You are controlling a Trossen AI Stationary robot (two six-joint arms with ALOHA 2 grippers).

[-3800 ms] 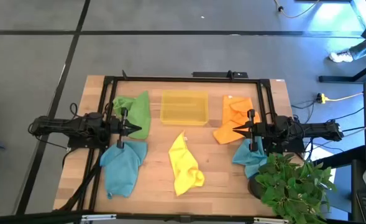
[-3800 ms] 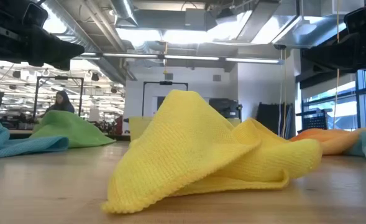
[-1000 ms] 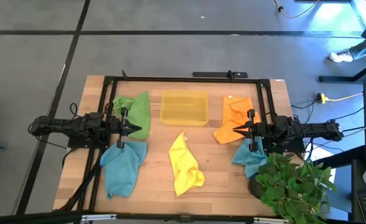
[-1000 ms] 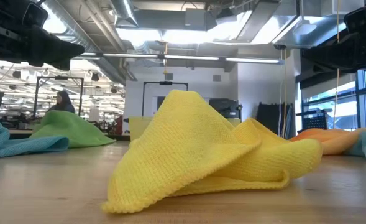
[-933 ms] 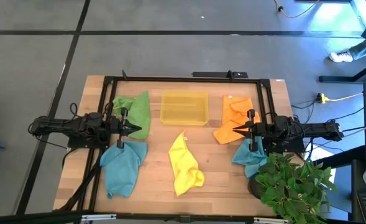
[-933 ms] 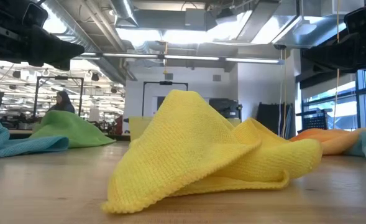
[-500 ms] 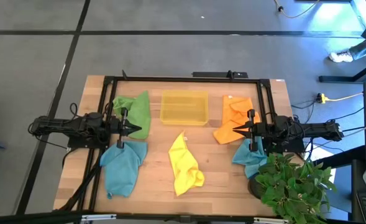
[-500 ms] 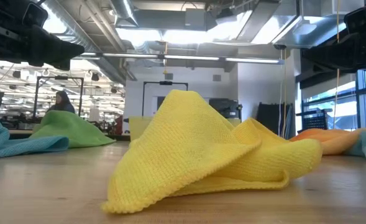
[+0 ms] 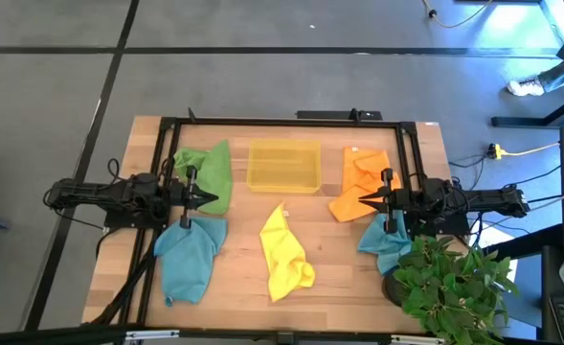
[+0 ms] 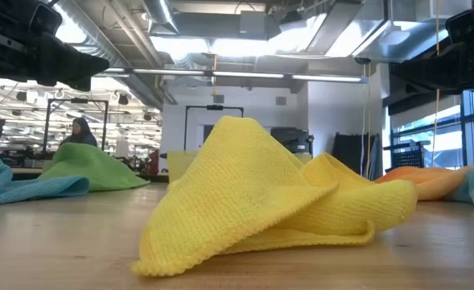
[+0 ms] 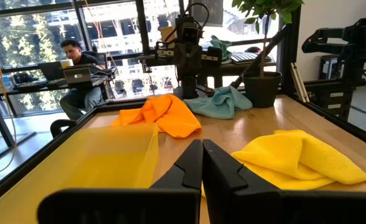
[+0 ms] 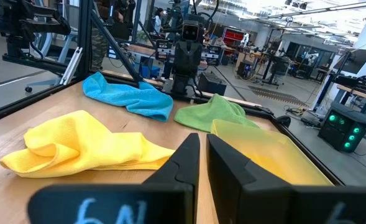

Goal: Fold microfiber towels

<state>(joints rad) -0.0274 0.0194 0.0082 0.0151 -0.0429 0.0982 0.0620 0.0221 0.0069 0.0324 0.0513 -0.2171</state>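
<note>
We find nothing changed: both the left gripper (image 9: 226, 200) and right gripper (image 9: 360, 200) stay closed and empty above the desk, crumpled yellow microfiber towel (image 9: 286, 253) unfolded.

Lying crumpled mid-table (image 10: 59, 242): yellow microfiber towel (image 10: 261, 193). Sitting behind at one side: green towel (image 10: 96, 171) and teal-blue towel (image 10: 15, 181); at the other, orange towel (image 10: 430, 179). Sitting far back: a person (image 10: 80, 131).
</note>
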